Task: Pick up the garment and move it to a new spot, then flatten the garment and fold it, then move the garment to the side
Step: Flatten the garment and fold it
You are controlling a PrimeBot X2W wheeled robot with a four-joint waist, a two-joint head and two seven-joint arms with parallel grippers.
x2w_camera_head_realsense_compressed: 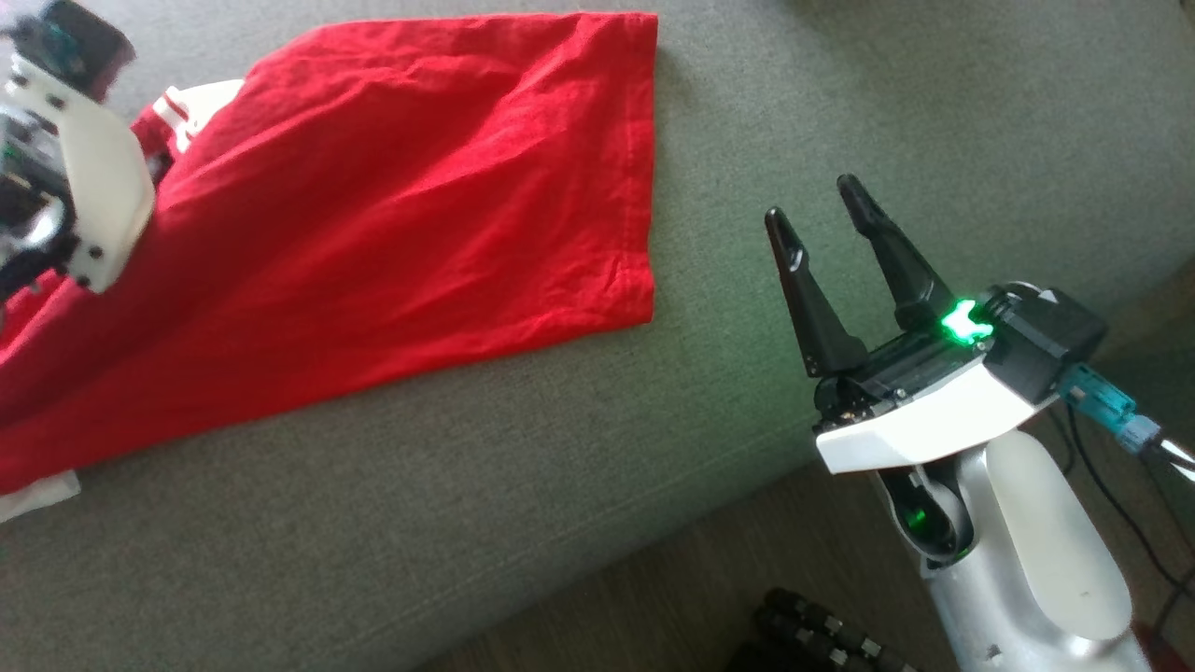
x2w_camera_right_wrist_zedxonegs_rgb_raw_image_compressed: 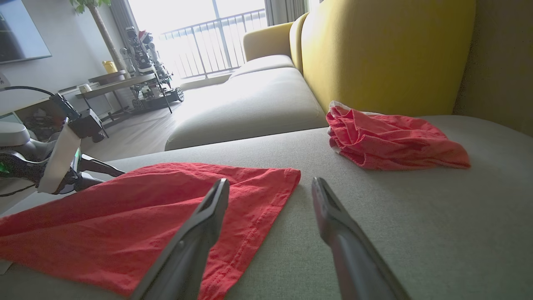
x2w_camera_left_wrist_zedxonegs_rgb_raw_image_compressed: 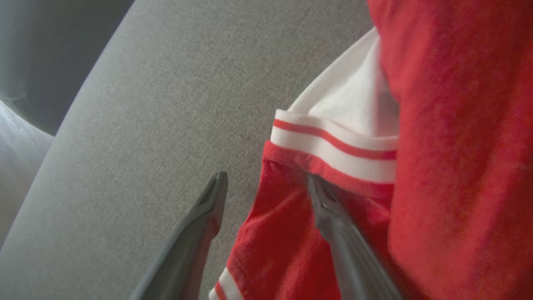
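Note:
The garment [x2w_camera_head_realsense_compressed: 392, 215], a red shirt with white sleeve parts, lies spread and slightly wrinkled on the grey sofa cushion [x2w_camera_head_realsense_compressed: 840, 112]. In the left wrist view my left gripper [x2w_camera_left_wrist_zedxonegs_rgb_raw_image_compressed: 266, 181] stands open at the sleeve's white-and-red striped cuff [x2w_camera_left_wrist_zedxonegs_rgb_raw_image_compressed: 333, 146]; one finger [x2w_camera_left_wrist_zedxonegs_rgb_raw_image_compressed: 333, 216] lies over the red cloth, the other [x2w_camera_left_wrist_zedxonegs_rgb_raw_image_compressed: 200, 225] over bare cushion. The left arm's pale wrist [x2w_camera_head_realsense_compressed: 93, 177] is at the garment's left end. My right gripper [x2w_camera_head_realsense_compressed: 814, 201] [x2w_camera_right_wrist_zedxonegs_rgb_raw_image_compressed: 270, 185] hangs open and empty to the right of the garment's hem [x2w_camera_right_wrist_zedxonegs_rgb_raw_image_compressed: 266, 196], apart from it.
A second crumpled red garment [x2w_camera_right_wrist_zedxonegs_rgb_raw_image_compressed: 391, 141] lies further along the cushion against the yellow backrest [x2w_camera_right_wrist_zedxonegs_rgb_raw_image_compressed: 374, 54]. The cushion's front edge [x2w_camera_head_realsense_compressed: 653, 532] drops to the floor [x2w_camera_head_realsense_compressed: 653, 607]. A table [x2w_camera_right_wrist_zedxonegs_rgb_raw_image_compressed: 120, 81] with another robot [x2w_camera_right_wrist_zedxonegs_rgb_raw_image_compressed: 143, 54] stands across the room.

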